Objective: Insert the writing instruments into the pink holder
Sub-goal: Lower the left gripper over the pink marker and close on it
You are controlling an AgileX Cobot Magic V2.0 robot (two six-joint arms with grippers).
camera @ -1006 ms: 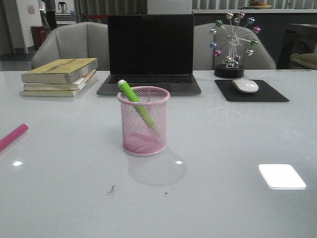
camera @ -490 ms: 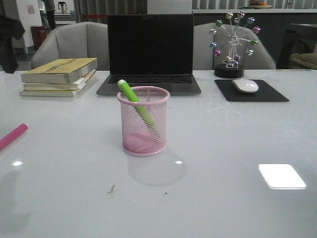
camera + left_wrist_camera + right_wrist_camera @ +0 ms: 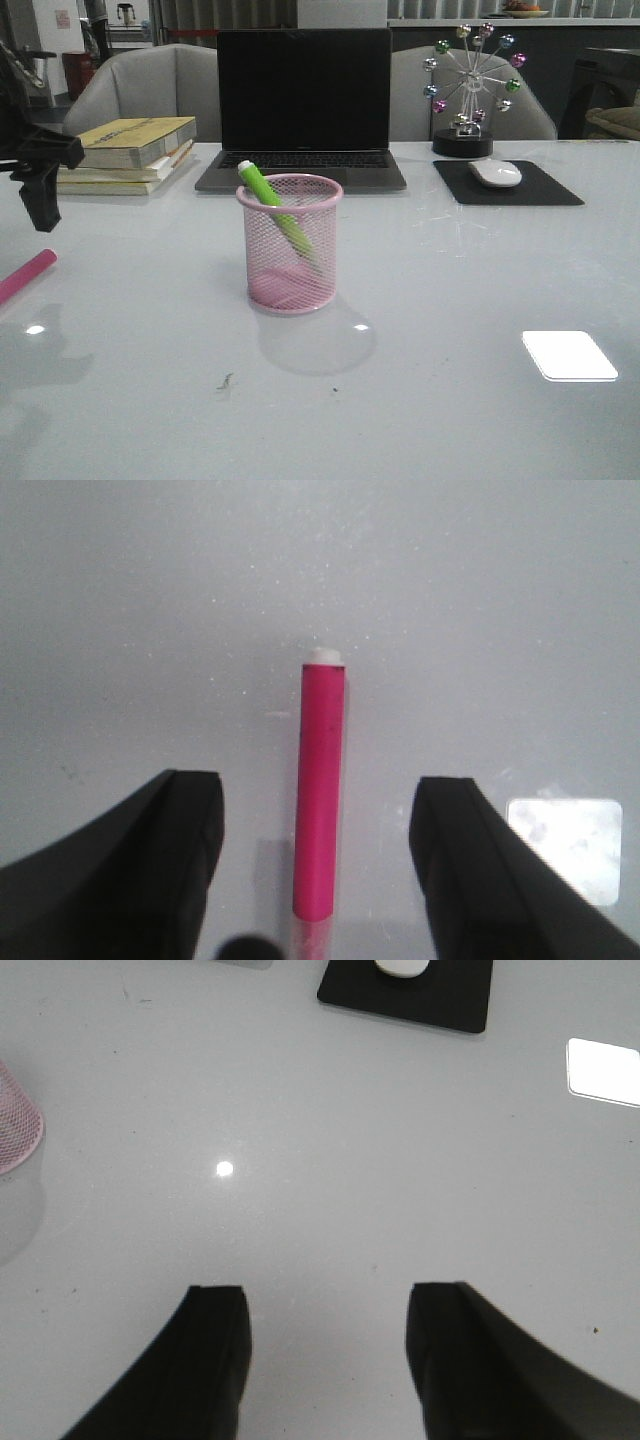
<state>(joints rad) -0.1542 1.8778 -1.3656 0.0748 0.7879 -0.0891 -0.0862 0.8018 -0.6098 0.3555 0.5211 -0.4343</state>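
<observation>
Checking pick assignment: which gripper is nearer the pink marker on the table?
Left. The left gripper hangs open above the pink marker, fingers on either side. The right gripper is open over bare table; no marker in its view.

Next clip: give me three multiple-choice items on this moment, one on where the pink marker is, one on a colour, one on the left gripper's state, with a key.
1. Where is the pink marker?
A. In the pink cup
B. Flat on the table, at the left edge of the front view
C. On the mouse pad

2. What colour is the marker in the cup?
A. Blue
B. Black
C. Lime green

3. How is the left gripper?
A. Open above the pink marker
B. Shut on the green marker
C. Shut on the cup

Key: 1 B, the pink marker lies on the table, apart from the pink cup. 2 C, the green marker leans inside the cup. 3 A, the left gripper has its fingers spread either side of the pink marker, not touching it.
</observation>
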